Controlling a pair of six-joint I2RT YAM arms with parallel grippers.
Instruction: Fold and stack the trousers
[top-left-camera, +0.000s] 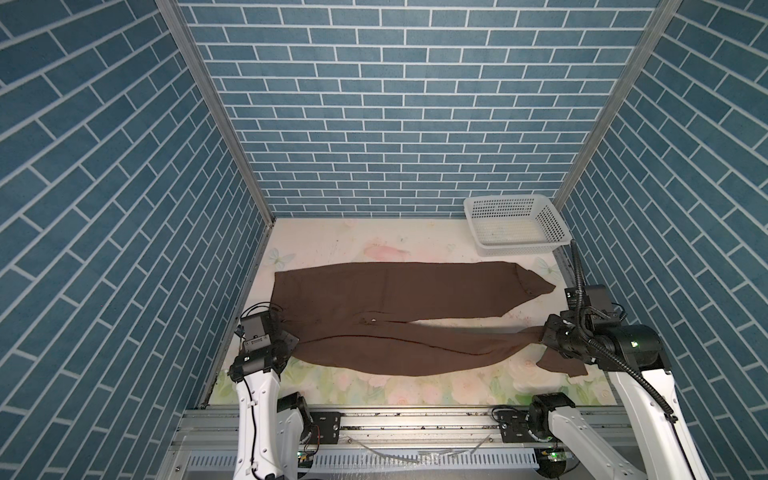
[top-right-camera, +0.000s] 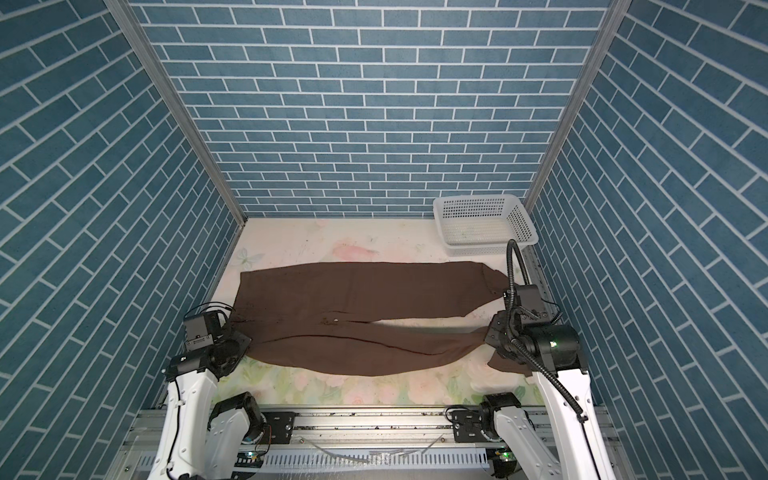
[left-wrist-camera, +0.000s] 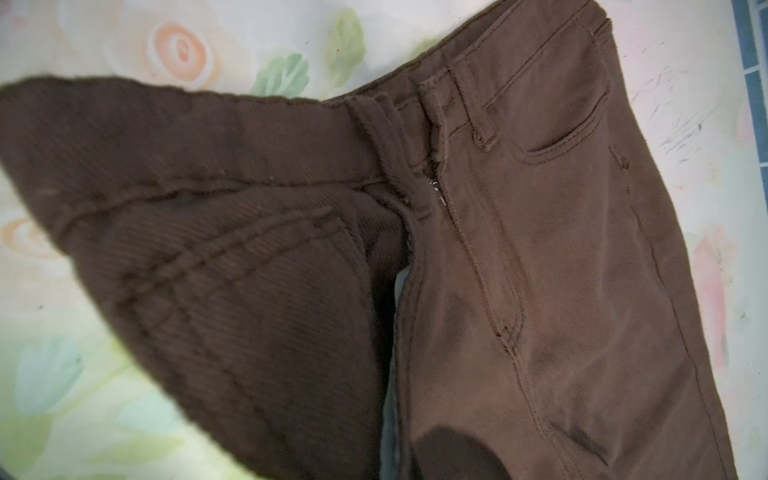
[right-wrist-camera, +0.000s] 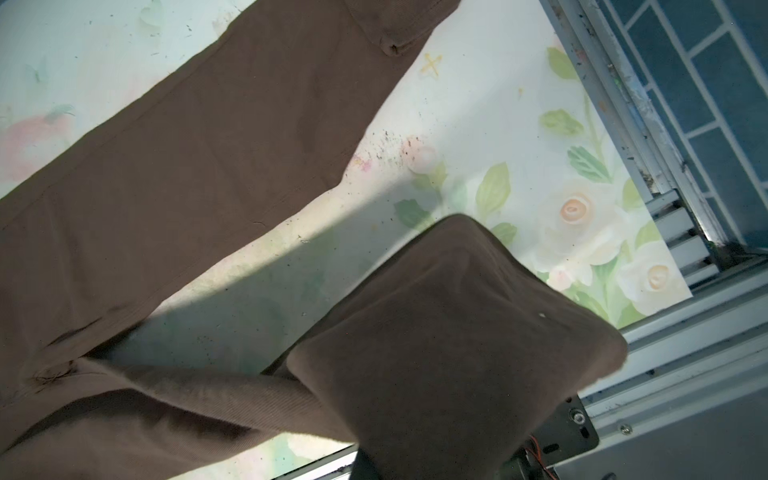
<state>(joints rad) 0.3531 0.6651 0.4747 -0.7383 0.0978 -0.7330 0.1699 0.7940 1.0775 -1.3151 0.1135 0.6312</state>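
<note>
The dark brown trousers (top-left-camera: 395, 291) (top-right-camera: 361, 291) lie across the table, waist at the left and legs running right. The far leg lies flat. The near leg is lifted and stretched toward my right gripper (top-left-camera: 542, 334) (top-right-camera: 488, 334), which is shut on its cuff end; a loose flap hangs below. My left gripper (top-left-camera: 291, 338) (top-right-camera: 245, 343) is shut on the near corner of the waistband. In the left wrist view the waistband, fly and pocket of the trousers (left-wrist-camera: 540, 249) fill the picture and hide the jaws. In the right wrist view bunched cloth of the trousers (right-wrist-camera: 436, 332) covers the jaws.
A white perforated basket (top-left-camera: 519, 249) (top-right-camera: 486, 249) stands at the back right corner, with nothing showing in it. The flowered table cover (top-left-camera: 415, 386) shows in front of the trousers. Blue brick walls close in three sides. A metal rail (top-left-camera: 415, 419) runs along the front edge.
</note>
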